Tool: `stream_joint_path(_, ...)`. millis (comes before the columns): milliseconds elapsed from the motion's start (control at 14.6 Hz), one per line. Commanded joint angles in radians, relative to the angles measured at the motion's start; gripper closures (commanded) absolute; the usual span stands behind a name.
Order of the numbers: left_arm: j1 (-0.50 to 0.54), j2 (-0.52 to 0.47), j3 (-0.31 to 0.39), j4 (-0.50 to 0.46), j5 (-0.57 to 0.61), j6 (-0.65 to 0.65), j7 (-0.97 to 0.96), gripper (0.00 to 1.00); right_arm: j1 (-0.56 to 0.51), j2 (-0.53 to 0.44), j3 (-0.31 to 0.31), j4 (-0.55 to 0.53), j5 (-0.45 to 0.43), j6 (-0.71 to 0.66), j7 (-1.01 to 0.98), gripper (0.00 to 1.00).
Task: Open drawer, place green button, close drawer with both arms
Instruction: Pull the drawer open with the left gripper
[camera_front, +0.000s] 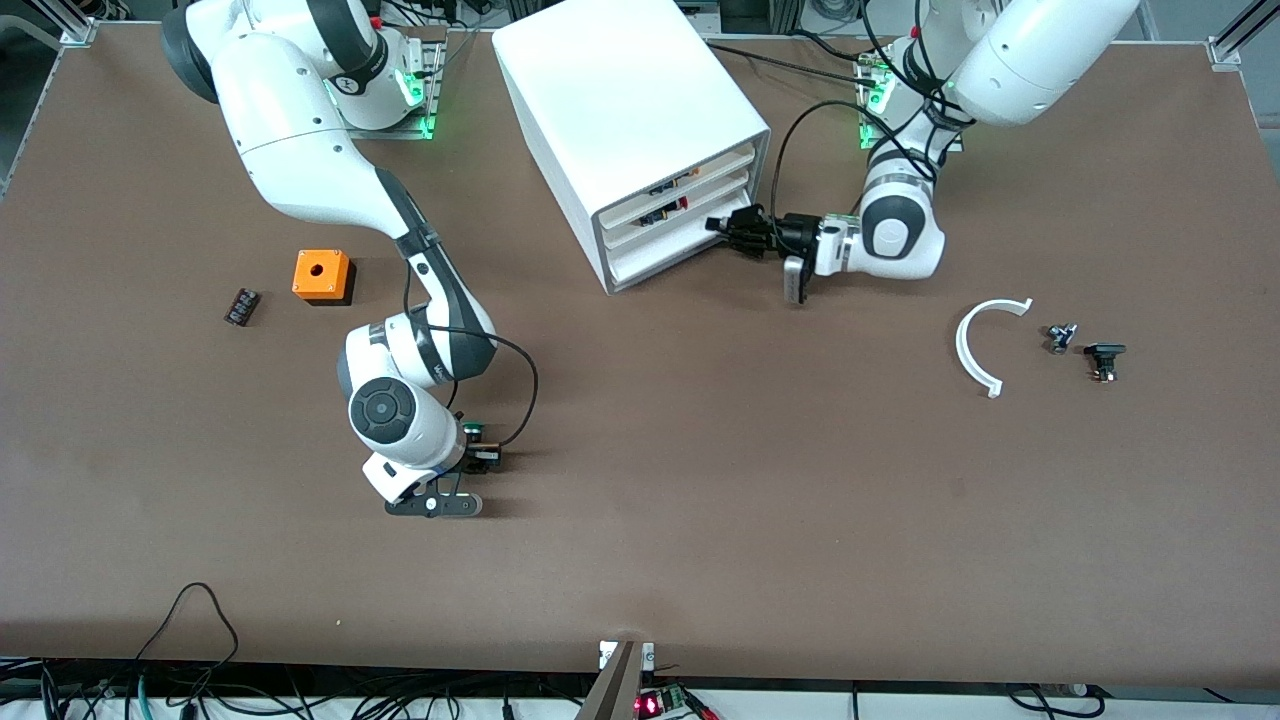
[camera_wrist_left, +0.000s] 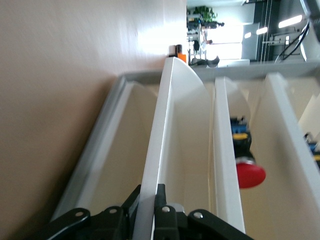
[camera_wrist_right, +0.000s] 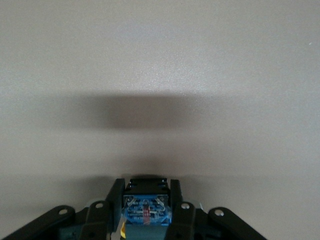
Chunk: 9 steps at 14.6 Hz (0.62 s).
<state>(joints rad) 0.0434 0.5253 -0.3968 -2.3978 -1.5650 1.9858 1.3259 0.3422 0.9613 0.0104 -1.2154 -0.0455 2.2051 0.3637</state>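
On the brown tabletop (camera_front: 700, 480), the right pincer (camera_wrist_right: 147, 202) clamps the button (camera_wrist_right: 146, 207) low over bare surface. The left pincer (camera_wrist_left: 147, 212) pinches the drawer (camera_wrist_left: 165, 150) front at the cabinet (camera_front: 620, 100).

We see a brown table (camera_front: 700, 520) with a white cabinet (camera_front: 620, 110), grey-rimmed. Beside it toward the right arm's end sits an orange cube (camera_front: 322, 275); nearer us, a green-capped button (camera_front: 473, 432) in black fingers.
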Motion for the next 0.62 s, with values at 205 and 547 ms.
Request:
stream_joint_path(205,0.047,0.002,0.085,0.158,0.203,-0.007,-0.166,1.0,-0.002,0.001,0.002,0.025,-0.01,-0.025,0.008,1.0)
stream_joint_path(547,0.085,0.067,0.113,0.287,0.318,-0.012,-0.241,1.0,0.008,-0.015,0.0,0.095,-0.016,-0.102,0.018,1.0)
